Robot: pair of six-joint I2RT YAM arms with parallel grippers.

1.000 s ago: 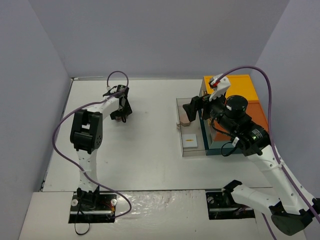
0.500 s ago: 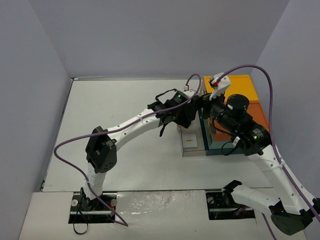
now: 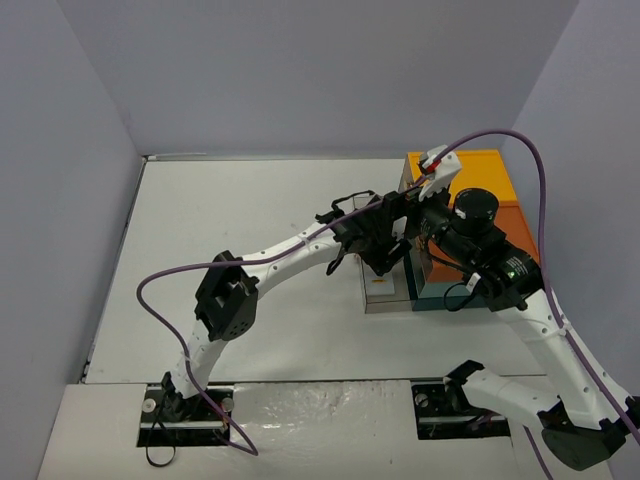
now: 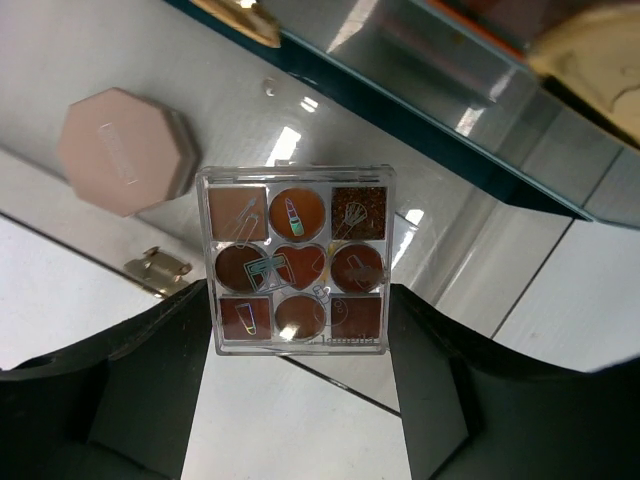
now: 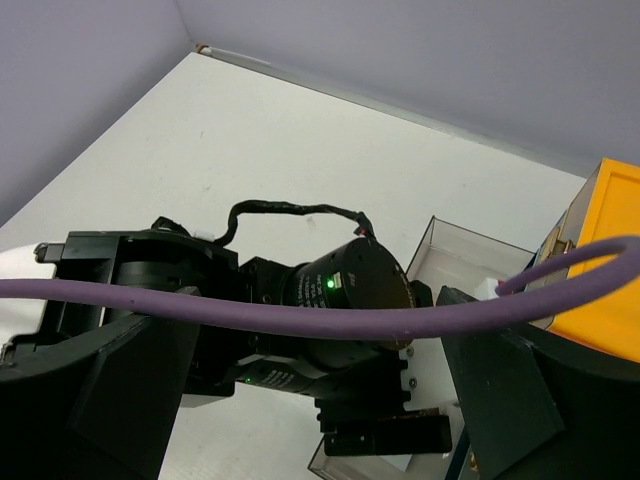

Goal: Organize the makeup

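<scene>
My left gripper (image 4: 297, 292) is shut on the makeup palette (image 4: 295, 262), a clear square case with nine brown and pink pans. It holds the palette just over the clear tray (image 3: 388, 300). A pink octagonal compact (image 4: 125, 150) lies in that tray, up and left of the palette. In the top view the left gripper (image 3: 385, 252) covers the tray's middle and hides the palette. My right gripper (image 5: 315, 310) is open and empty. It hangs above the left wrist (image 5: 350, 300), near the tray's far end (image 3: 405, 212).
The large orange, yellow and teal box (image 3: 475, 185) stands against the tray's right side. A metal latch (image 4: 155, 268) sits on the tray's edge. The two arms are close together over the tray. The purple cable (image 5: 300, 315) crosses the right wrist view.
My left arm has swung from the far left of the table across to the clear tray on the right. My right arm has not moved.
</scene>
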